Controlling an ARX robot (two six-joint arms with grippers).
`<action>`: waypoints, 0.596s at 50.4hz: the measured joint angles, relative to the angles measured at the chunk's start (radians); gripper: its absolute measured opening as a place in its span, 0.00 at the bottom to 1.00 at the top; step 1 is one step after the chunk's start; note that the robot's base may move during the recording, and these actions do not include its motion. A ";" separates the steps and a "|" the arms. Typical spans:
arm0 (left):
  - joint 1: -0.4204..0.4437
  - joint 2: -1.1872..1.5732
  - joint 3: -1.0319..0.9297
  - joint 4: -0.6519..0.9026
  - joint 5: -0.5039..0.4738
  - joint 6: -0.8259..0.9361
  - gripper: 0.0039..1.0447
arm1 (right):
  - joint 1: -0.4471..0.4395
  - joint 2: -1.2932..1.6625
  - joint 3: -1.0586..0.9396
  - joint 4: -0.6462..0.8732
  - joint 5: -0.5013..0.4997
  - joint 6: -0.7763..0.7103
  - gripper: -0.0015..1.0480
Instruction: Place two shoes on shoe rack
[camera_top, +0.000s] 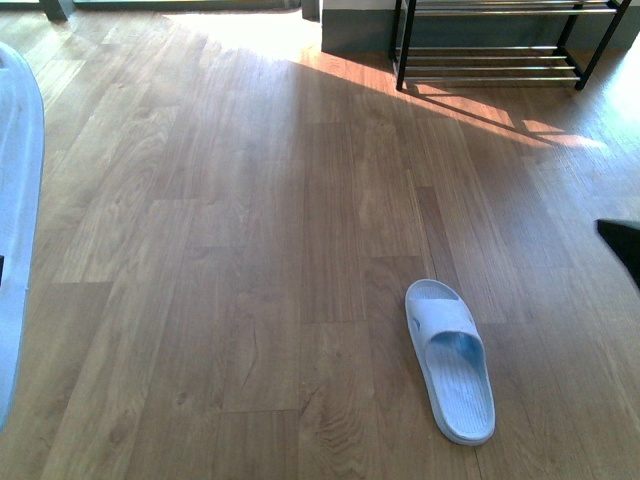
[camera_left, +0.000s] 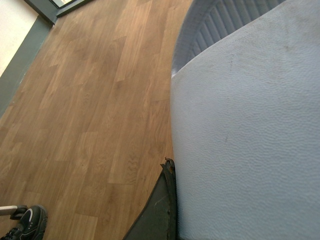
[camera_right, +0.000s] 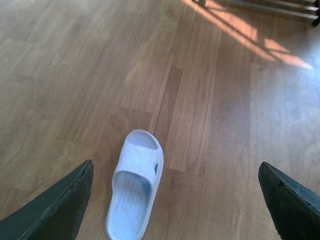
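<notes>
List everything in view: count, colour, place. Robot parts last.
floor slide: one, pale blue, flat on the floor ahead, right of centre.
lifted slide: one, pale blue, off the floor at the left arm, filling the right side of the left wrist view.
shoe rack: one, black frame with chrome bars, far right by the wall; only its lower tiers show.
black shoe: one, black with white trim, on the floor at the edge of the left wrist view.
floor: brown wood planks, with a sun patch near the rack.
right fingers: two, dark, spread wide above the floor slide.
left finger: one seen, dark, pressed against the lifted slide.
</notes>
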 joint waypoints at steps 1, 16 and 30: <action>0.000 0.000 0.000 0.000 0.000 0.000 0.01 | 0.003 0.057 0.021 0.016 -0.001 -0.008 0.91; 0.000 0.000 0.000 0.000 0.000 0.000 0.01 | 0.018 0.618 0.301 0.076 -0.002 -0.083 0.91; 0.000 0.000 0.000 0.000 0.000 0.000 0.01 | 0.019 1.059 0.606 0.069 -0.002 -0.158 0.91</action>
